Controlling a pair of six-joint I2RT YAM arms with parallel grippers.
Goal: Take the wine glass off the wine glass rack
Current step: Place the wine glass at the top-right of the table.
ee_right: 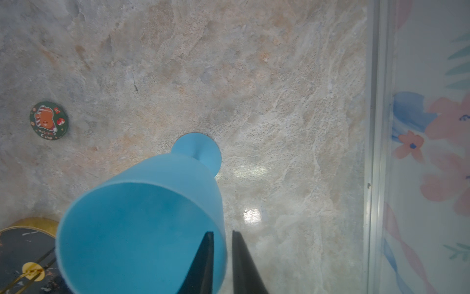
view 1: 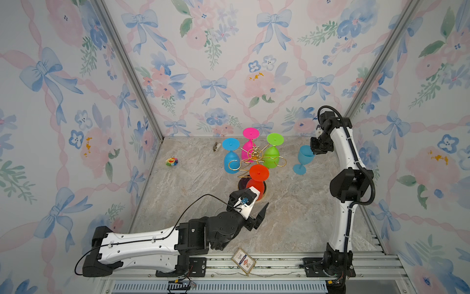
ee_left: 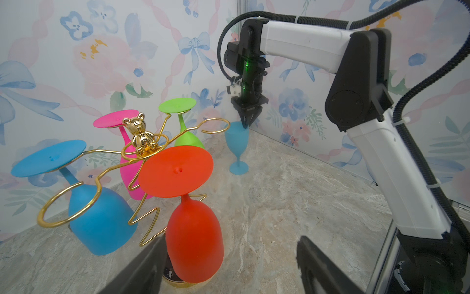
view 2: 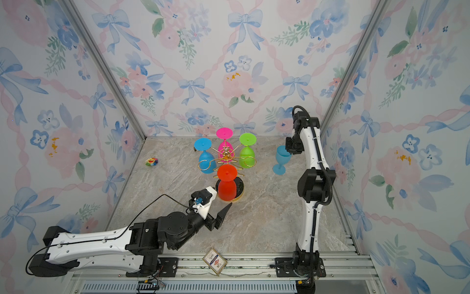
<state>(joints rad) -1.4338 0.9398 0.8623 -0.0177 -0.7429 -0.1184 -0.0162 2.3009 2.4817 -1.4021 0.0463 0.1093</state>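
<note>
The wine glass rack [view 1: 255,152] [view 2: 226,152] [ee_left: 140,135] is gold wire with a bear on top, and its black base [view 2: 240,187] [ee_right: 23,244] is partly hidden. Upside down on its arms hang a red wine glass [view 1: 256,183] [ee_left: 194,241], a blue one [view 1: 231,163], a pink one [view 1: 249,150] and a green one [view 1: 272,155]. A light blue wine glass [view 1: 304,157] [ee_left: 236,140] [ee_right: 142,229] stands upright on the table to the right of the rack. My right gripper [view 1: 315,152] [ee_right: 221,231] straddles its rim, one finger inside and one outside, slightly apart. My left gripper [view 1: 256,203] [ee_left: 232,237] is wide open beside the red glass's bowl.
A small colourful toy [view 1: 172,161] lies at the left, a small dark object [view 1: 216,147] behind the rack. A framed card [view 1: 243,261] leans on the front rail. A round green badge [ee_right: 48,120] lies on the table near the rack. Patterned walls close in three sides.
</note>
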